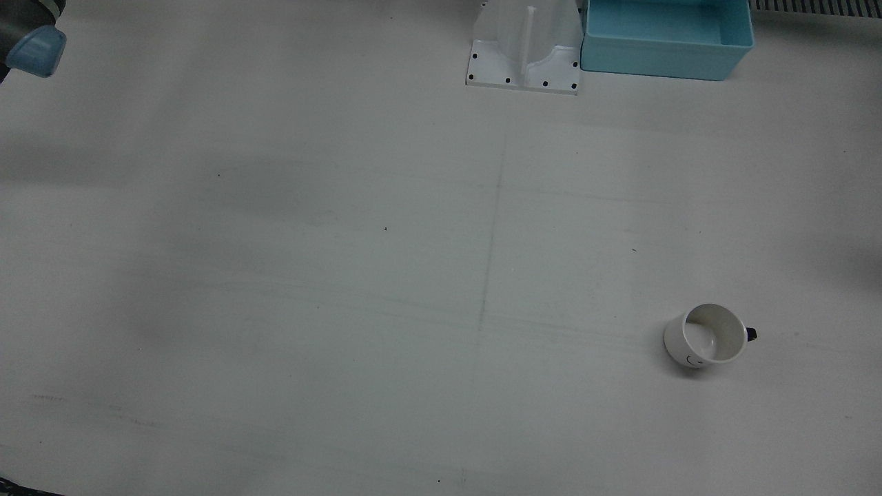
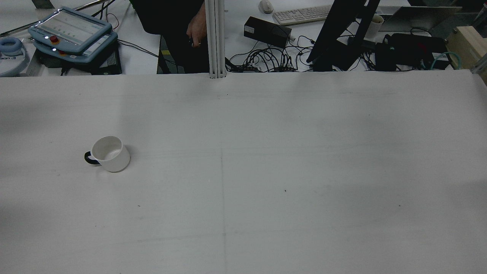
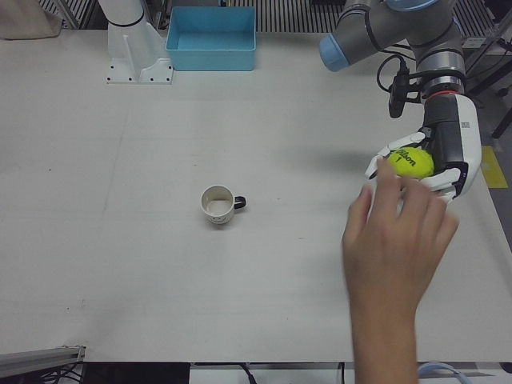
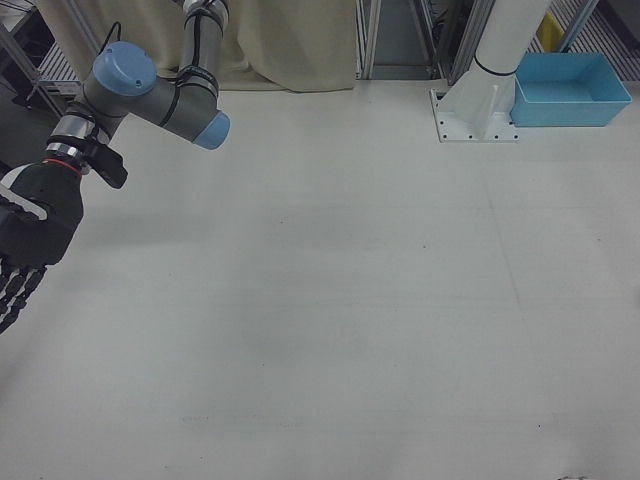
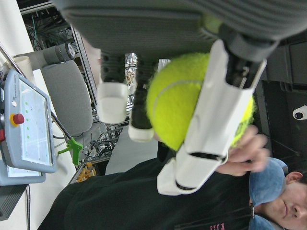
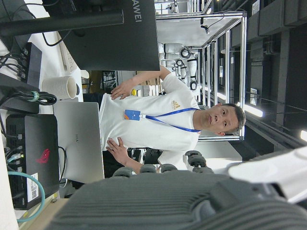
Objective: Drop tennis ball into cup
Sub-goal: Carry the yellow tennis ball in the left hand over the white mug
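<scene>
Over on the far left as I face the robot, the right hand [image 4: 28,245] hangs at the table's edge, its dark palm turned sideways, inward and its fingers [image 4: 14,290] spread and trailing toward seven o'clock, nothing in them. Its arm [image 4: 150,95] folds back on itself above, blue-capped elbow jutting toward the middle of the table.

Moving across, the white table [image 3: 120,264] is bare until the cup [image 3: 216,205], standing upright with its mouth open to the ceiling and its dark handle [image 3: 240,204] pointing to three o'clock. It is empty inside. Behind it, up at twelve o'clock, sits a blue bin [image 3: 211,38] right beside the arm's white pedestal [image 3: 138,56].

Further right, well apart from the cup, there's the left hand [image 3: 436,160], pointing level toward the front from a near-level forearm, palm facing the cup's side. Its white fingers [image 5: 211,124] are clamped around the tennis ball [image 3: 411,163], yellow-green and held clear above the tabletop near the three o'clock edge. A person's hand [image 3: 398,232] reaches up from six o'clock, fingertips right at the ball, whether touching I cannot tell.
</scene>
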